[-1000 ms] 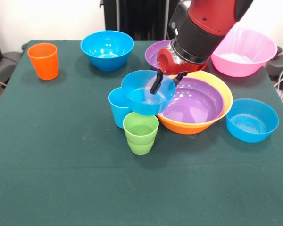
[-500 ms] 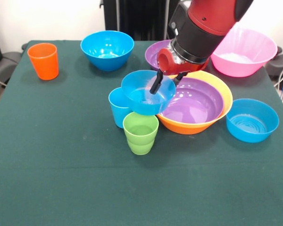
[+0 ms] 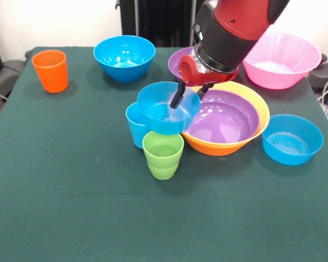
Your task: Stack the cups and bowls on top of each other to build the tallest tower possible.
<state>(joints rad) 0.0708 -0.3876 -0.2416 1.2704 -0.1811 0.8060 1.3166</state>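
My gripper (image 3: 190, 94) is shut on the rim of a small blue bowl (image 3: 159, 113), one finger inside it and one outside. That bowl hangs tilted partly over the light blue cup (image 3: 133, 129), whose right half it hides. Just in front stands the ridged green cup (image 3: 163, 154). To the right, a purple bowl (image 3: 225, 119) lies nested in the orange-yellow bowl (image 3: 261, 113). The orange cup (image 3: 50, 71) stands alone at the far left. A second purple bowl (image 3: 180, 60) is mostly hidden behind the arm.
Another blue bowl (image 3: 124, 57) sits at the back, left of the arm. The pink bowl (image 3: 282, 61) is at the back right, and a third blue bowl (image 3: 292, 140) rests at the right edge. Green cloth covers the table (image 3: 71, 207).
The gripper and the held blue bowl have shifted slightly left, further over the light blue cup. Everything else is where it was.
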